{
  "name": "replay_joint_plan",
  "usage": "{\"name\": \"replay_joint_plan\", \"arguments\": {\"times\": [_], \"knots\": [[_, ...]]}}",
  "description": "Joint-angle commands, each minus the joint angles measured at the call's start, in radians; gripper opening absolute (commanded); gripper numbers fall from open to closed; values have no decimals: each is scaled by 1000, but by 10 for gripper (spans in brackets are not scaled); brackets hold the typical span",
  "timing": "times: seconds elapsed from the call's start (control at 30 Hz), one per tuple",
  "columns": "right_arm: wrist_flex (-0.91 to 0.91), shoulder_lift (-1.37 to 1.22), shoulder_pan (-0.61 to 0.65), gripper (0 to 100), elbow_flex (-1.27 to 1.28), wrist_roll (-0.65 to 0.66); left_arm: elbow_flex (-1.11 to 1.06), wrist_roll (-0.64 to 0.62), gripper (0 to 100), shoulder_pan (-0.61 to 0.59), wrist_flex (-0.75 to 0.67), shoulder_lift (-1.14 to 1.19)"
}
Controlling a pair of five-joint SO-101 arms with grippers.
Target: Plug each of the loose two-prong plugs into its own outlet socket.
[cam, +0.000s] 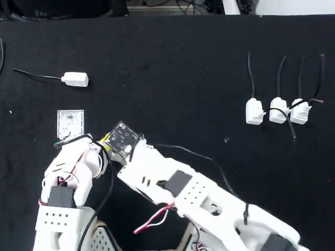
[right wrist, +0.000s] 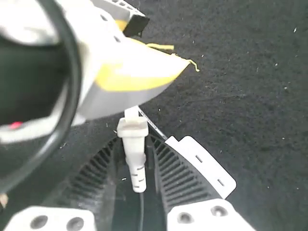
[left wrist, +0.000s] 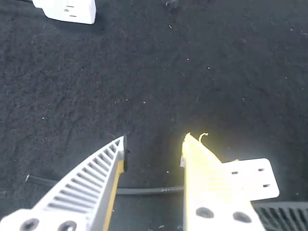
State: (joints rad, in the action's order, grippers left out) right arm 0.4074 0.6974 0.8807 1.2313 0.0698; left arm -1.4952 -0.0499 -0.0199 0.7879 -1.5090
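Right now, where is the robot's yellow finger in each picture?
High view: the yellow finger peeks out where the two arms meet, lower left.
Left wrist view: it is close up, partly covering the white outlet, across a gap from the ribbed white finger.
Right wrist view: it sits right by the tip of the white plug.
Shared landmark: that white outlet beside it in both wrist views.

White plug (right wrist: 134, 154), white socket (left wrist: 250, 178), black table (cam: 172, 68), yellow-edged left hand (left wrist: 155, 140).
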Motion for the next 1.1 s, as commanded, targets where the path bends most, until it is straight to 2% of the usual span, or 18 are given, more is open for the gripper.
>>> {"name": "replay_joint_plan", "arguments": {"times": [0.0,0.1,0.53,0.63,1.07], "knots": [[-3,124,-15,11,13,-2,10,14,197,16,15,-17],[-3,180,-55,11,36,-9,16,14,197,16,32,-17],[-5,418,-57,11,145,-12,8,14,197,16,32,-12],[-8,460,-55,11,163,-48,8,11,196,16,32,-9],[-9,469,-60,11,173,-52,-15,9,196,16,28,-17]]}}
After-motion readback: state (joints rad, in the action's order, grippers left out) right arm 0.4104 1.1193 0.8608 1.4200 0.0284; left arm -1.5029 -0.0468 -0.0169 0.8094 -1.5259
